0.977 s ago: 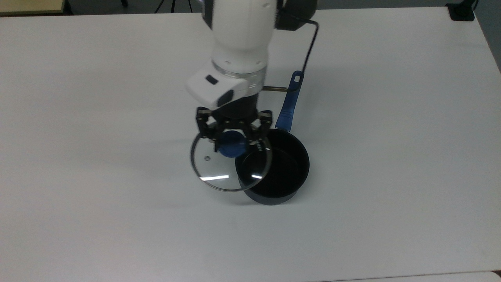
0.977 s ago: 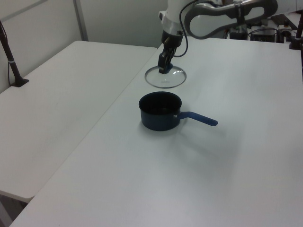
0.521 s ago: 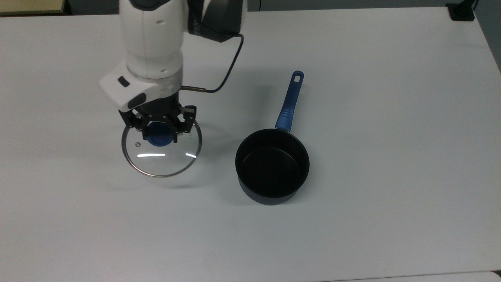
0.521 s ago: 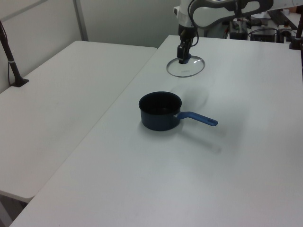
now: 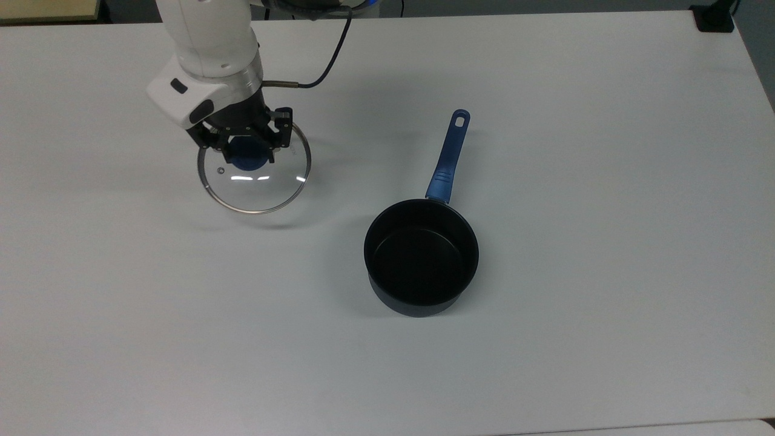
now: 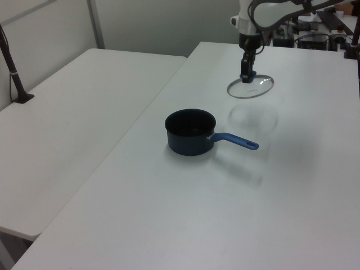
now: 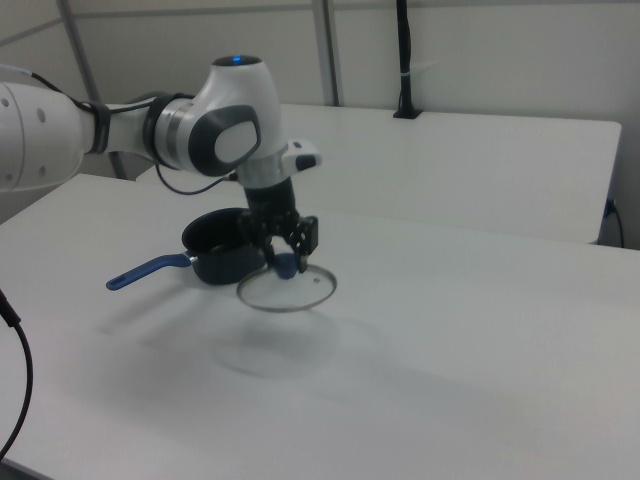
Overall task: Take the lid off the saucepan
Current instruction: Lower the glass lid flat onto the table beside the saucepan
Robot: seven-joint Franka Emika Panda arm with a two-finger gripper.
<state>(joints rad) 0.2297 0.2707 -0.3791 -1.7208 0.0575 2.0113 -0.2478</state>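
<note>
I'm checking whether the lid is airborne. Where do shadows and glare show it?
Left view: the lid casts a faint round shadow on the table, set apart below it. Right view: the same, so it hangs. Top view: bright streaks glare on the glass under the gripper.

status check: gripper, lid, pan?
Gripper shut on lid knob, lid held above table. Saucepan open, apart from lid. Nothing in the way.

White table [image 5: 605,181], open navy saucepan [image 5: 422,260] standing on it
</note>
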